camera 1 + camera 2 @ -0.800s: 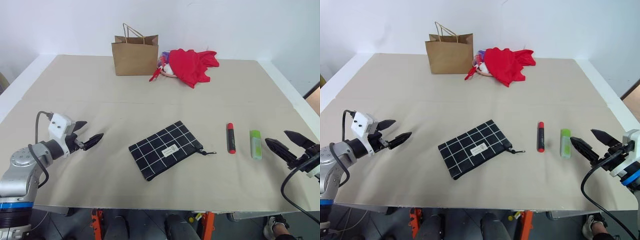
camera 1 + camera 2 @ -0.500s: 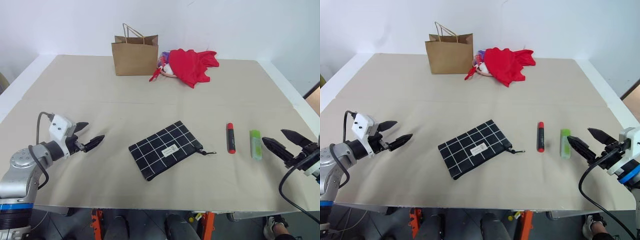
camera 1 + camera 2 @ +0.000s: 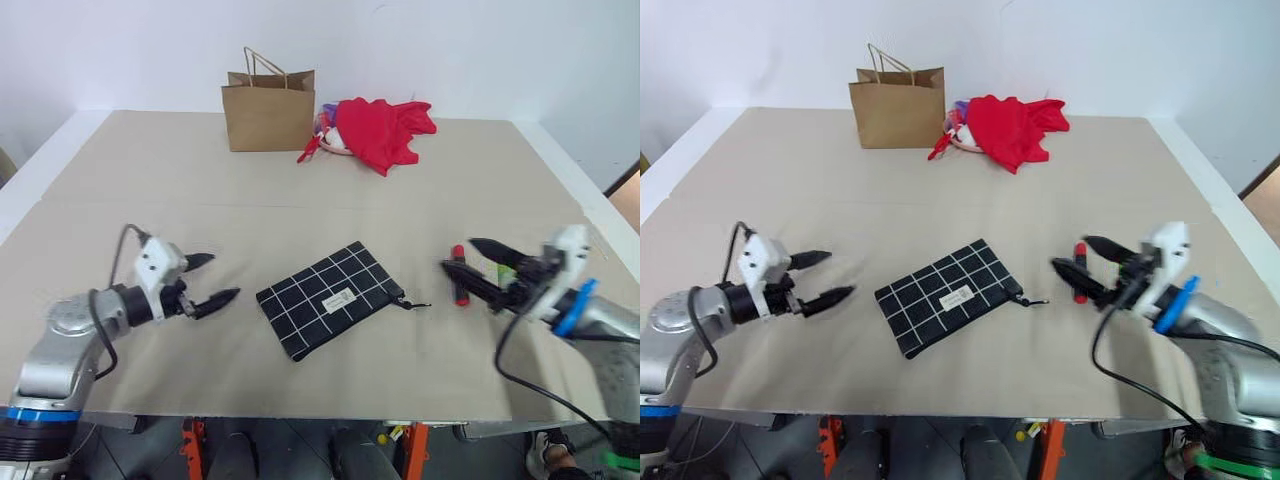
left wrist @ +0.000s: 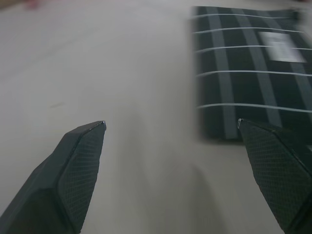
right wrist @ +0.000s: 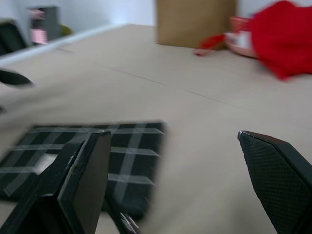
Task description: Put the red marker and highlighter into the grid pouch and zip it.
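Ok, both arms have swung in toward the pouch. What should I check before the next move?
1. Left gripper open, empty: ok.
2. Right gripper open, empty: ok.
3. Grid pouch flat between the two grippers, label up: ok.
4. Pouch zipper open enough to load: cannot tell; the pull trails off its right corner.
5. Red marker on the table under the right fingers, not gripped: ok.
6. Highlighter mostly hidden behind the right gripper: cannot tell.

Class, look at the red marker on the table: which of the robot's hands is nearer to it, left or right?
Right. The right hand, open, hangs at the red marker, its fingers on either side. The left hand, also open, is far off, beyond the grid pouch.
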